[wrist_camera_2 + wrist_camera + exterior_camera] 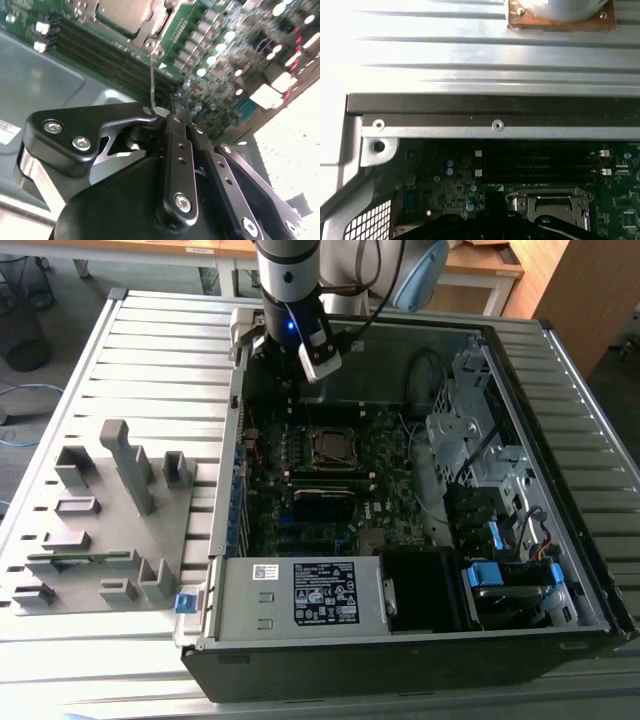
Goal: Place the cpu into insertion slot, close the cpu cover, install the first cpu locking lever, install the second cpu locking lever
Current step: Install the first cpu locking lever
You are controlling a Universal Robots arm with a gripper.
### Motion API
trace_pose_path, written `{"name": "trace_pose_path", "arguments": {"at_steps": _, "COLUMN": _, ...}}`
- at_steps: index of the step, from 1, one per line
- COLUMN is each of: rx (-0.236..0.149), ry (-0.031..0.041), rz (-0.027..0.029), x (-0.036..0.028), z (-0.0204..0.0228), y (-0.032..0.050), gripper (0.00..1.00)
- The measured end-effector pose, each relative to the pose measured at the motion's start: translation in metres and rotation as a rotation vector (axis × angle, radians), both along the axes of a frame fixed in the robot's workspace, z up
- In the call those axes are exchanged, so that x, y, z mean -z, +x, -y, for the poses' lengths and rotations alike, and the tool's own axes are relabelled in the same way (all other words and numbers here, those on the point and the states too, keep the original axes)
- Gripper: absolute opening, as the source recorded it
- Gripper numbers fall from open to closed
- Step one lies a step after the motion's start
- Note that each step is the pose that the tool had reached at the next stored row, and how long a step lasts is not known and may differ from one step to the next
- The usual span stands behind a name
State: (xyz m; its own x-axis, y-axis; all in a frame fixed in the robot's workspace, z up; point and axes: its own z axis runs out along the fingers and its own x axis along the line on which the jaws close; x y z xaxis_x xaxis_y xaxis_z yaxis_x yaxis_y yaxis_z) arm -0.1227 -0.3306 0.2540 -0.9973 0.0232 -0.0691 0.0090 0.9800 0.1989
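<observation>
Contact: your closed fingers point(175, 145) meet the raised locking lever point(151, 75); press it steadily down beside the cpu cover point(159, 20).

Open computer case point(400, 665), grey parts fixture point(190, 532), slatted metal table point(160, 350)

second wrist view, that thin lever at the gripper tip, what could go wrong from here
1. The locking lever is a slim wire that meets the gripper only at its very tip. It could slip off, or bend under a sideways push.
2. Capacitors and memory slots lie close beside the lever. A slip might drive the gripper into them.
</observation>
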Motion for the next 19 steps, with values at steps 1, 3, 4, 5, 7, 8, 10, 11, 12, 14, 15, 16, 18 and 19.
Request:
{"name": "trace_pose_path", "arguments": {"at_steps": 1, "rx": 0.0, "ry": 0.0169, "rz": 0.0019, "x": 0.0, "z": 0.0, "y": -0.0001, "gripper": 0.1}}
{"name": "trace_pose_path", "arguments": {"at_steps": 3, "rx": 0.0, "ry": 0.0271, "rz": 0.003, "x": 0.0, "z": 0.0, "y": -0.0001, "gripper": 0.1}}
{"name": "trace_pose_path", "arguments": {"at_steps": 4, "rx": 0.0, "ry": 0.0274, "rz": 0.003, "x": 0.0, "z": -0.0001, "y": -0.0001, "gripper": 0.1}}
{"name": "trace_pose_path", "arguments": {"at_steps": 5, "rx": 0.0, "ry": 0.0277, "rz": 0.003, "x": 0.0, "z": -0.0001, "y": -0.0001, "gripper": 0.1}}
{"name": "trace_pose_path", "arguments": {"at_steps": 7, "rx": 0.0, "ry": 0.0277, "rz": 0.0029, "x": -0.0001, "z": 0.0, "y": 0.0004, "gripper": 0.1}}
{"name": "trace_pose_path", "arguments": {"at_steps": 8, "rx": 0.0, "ry": 0.0276, "rz": 0.003, "x": -0.0001, "z": 0.0, "y": 0.0013, "gripper": 0.1}}
{"name": "trace_pose_path", "arguments": {"at_steps": 10, "rx": 0.0, "ry": 0.0277, "rz": 0.003, "x": 0.0, "z": 0.0, "y": 0.0038, "gripper": 0.1}}
{"name": "trace_pose_path", "arguments": {"at_steps": 11, "rx": 0.0, "ry": 0.0277, "rz": 0.0029, "x": 0.0, "z": 0.0, "y": 0.0054, "gripper": 0.1}}
{"name": "trace_pose_path", "arguments": {"at_steps": 12, "rx": 0.0, "ry": 0.0277, "rz": 0.0029, "x": 0.0, "z": 0.0, "y": 0.0072, "gripper": 0.1}}
{"name": "trace_pose_path", "arguments": {"at_steps": 14, "rx": 0.0, "ry": 0.0277, "rz": 0.0028, "x": 0.0, "z": 0.0, "y": 0.0115, "gripper": 0.1}}
{"name": "trace_pose_path", "arguments": {"at_steps": 15, "rx": 0.0, "ry": 0.0277, "rz": 0.0026, "x": 0.0, "z": 0.0, "y": 0.014, "gripper": 0.1}}
{"name": "trace_pose_path", "arguments": {"at_steps": 16, "rx": 0.0, "ry": 0.0277, "rz": 0.0023, "x": -0.0001, "z": 0.0, "y": 0.0163, "gripper": 0.1}}
{"name": "trace_pose_path", "arguments": {"at_steps": 18, "rx": 0.0, "ry": 0.0277, "rz": 0.002, "x": 0.0, "z": 0.0, "y": 0.021, "gripper": 0.1}}
{"name": "trace_pose_path", "arguments": {"at_steps": 19, "rx": 0.0, "ry": 0.0277, "rz": 0.0017, "x": 0.0, "z": 0.0, "y": 0.0235, "gripper": 0.1}}
